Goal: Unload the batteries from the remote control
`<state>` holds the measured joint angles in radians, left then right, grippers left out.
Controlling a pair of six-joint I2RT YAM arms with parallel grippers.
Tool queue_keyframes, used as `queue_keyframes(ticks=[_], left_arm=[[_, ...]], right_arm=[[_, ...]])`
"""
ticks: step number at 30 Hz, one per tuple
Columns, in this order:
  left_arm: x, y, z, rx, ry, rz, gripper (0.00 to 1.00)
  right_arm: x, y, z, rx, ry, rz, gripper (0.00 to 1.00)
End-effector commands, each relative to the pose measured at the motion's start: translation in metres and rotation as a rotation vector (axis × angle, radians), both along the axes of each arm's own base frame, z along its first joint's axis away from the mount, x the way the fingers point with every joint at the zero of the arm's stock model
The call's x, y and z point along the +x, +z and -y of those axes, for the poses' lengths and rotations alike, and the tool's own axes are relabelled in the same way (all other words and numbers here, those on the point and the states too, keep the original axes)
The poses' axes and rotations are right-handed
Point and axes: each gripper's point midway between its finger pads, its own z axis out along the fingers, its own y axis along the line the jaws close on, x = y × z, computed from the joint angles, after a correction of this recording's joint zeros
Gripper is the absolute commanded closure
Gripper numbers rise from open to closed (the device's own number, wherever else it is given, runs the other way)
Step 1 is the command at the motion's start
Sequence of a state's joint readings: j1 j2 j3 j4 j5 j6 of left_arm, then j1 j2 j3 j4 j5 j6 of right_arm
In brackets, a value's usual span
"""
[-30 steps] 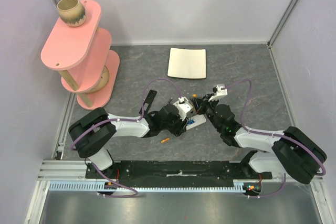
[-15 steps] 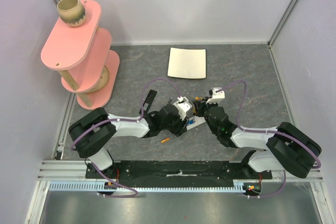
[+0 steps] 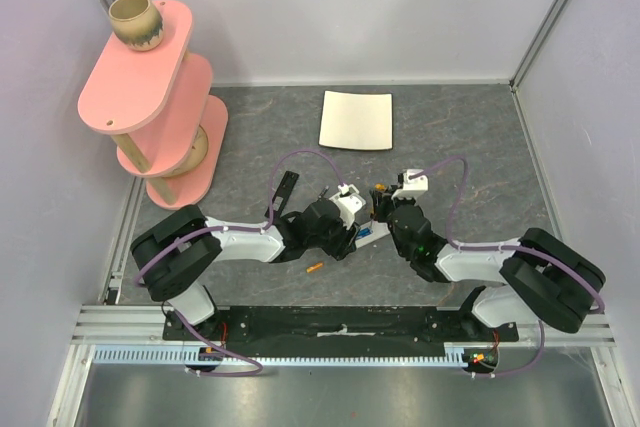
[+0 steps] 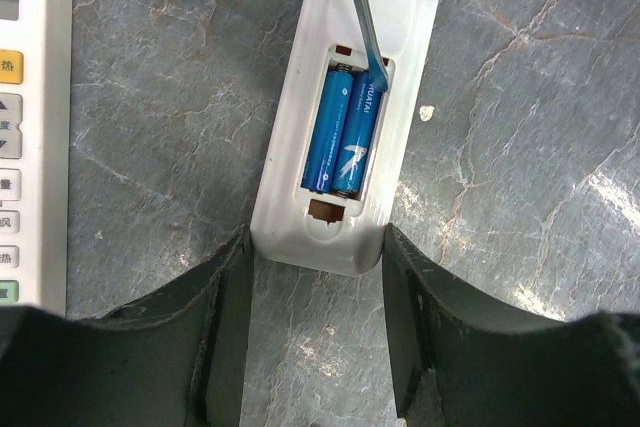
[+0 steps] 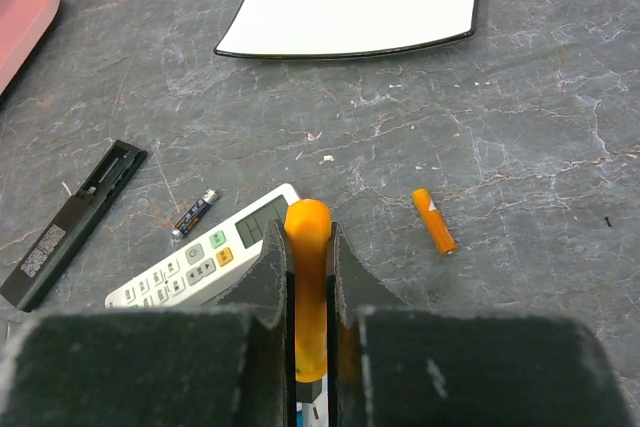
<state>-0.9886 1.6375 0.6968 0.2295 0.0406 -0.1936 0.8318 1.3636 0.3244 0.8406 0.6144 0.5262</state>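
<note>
On the grey, stone-patterned worktop (image 4: 520, 147) the remote control (image 4: 287, 137) lies back up, bay open, with the batteries (image 4: 343, 132), two blue cells, side by side inside. The left tool (image 4: 318, 247) clamps the remote's near end, and the right tool (image 5: 306, 242) is closed on an orange-handled screwdriver (image 5: 307, 287) whose blade rests at the bay's far corner. The cells look light, rigid and smooth, apt to roll or pop out once levered, so each is best pried at its end and then pinched across its middle, while the thin plastic shell wants holding by its long edges.
</note>
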Motion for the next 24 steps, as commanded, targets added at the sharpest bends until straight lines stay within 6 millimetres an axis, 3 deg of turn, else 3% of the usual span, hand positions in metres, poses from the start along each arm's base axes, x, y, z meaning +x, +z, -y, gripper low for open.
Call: queue_keyframes(ticks=[1, 8, 14, 24], left_arm=[[-0.036, -0.040, -0.028, 0.125, -0.009, -0.167, 0.93], [-0.037, -0.040, -0.028, 0.125, -0.012, -0.169, 0.94], [-0.038, -0.042, -0.028, 0.129, -0.013, -0.175, 0.94], [-0.037, -0.043, -0.027, 0.129, -0.014, -0.177, 0.94]], right_arm=[[0.008, 0.008, 0.006, -0.018, -0.067, 0.041, 1.00], [0.009, 0.001, 0.013, -0.045, -0.098, 0.035, 1.00], [0.005, 0.014, 0.019, -0.042, -0.111, 0.064, 1.00], [0.000, -0.002, 0.004, -0.101, -0.062, 0.035, 1.00]])
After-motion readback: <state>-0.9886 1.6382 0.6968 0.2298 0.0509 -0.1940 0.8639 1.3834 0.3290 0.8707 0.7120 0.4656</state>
